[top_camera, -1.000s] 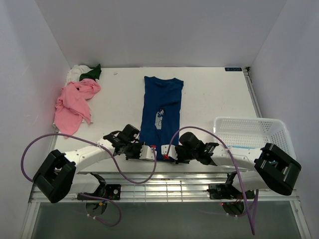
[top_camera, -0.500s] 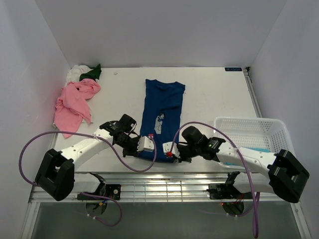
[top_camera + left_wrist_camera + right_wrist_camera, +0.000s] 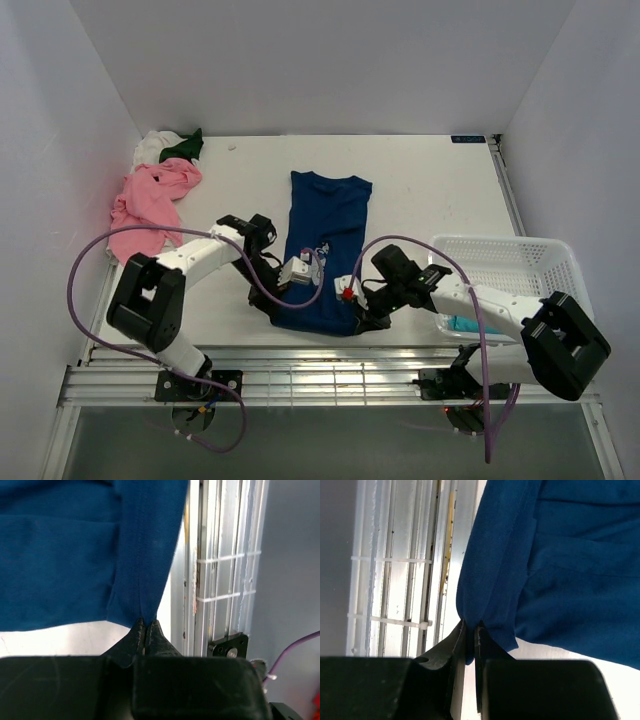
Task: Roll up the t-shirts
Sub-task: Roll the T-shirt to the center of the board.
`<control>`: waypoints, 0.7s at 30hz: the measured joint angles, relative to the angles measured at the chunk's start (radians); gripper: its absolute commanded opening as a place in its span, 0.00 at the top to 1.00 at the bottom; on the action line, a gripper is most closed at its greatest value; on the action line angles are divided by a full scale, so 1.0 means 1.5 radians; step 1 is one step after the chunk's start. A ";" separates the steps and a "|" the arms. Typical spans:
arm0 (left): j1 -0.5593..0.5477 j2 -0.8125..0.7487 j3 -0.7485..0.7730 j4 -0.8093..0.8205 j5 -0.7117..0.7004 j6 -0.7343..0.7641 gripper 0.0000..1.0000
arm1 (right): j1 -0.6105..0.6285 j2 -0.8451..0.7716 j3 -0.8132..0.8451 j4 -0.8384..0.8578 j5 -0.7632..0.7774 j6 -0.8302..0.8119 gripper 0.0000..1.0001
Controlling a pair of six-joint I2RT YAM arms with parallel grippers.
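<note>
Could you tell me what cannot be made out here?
Top view: navy t-shirt near hem, under both arms.
Top view: teal cloth in basket, mostly behind right arm.
Wrist views: beyond the left gripper and right gripper, frame edges crop the shirt.

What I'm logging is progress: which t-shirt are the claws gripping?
The navy blue t-shirt, flat mid-table: left claw and right claw pinch its near hem. The pink one, white one and green one lie crumpled far left.

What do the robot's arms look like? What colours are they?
The left arm and right arm are white tubes with chunky black joints. A purple cable loops along each. The fingers are black and pointed, and a small red spot sits near the right wrist.
</note>
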 measured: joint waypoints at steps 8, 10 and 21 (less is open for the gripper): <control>0.034 0.106 0.060 -0.027 0.031 -0.017 1.00 | -0.042 0.044 0.008 0.026 0.013 0.068 0.84; 0.046 0.128 0.073 -0.031 0.029 -0.021 1.00 | -0.053 0.047 0.009 0.039 0.022 0.085 0.78; 0.053 0.203 0.133 -0.031 0.003 -0.063 1.00 | -0.066 0.017 0.025 0.054 0.122 0.154 0.59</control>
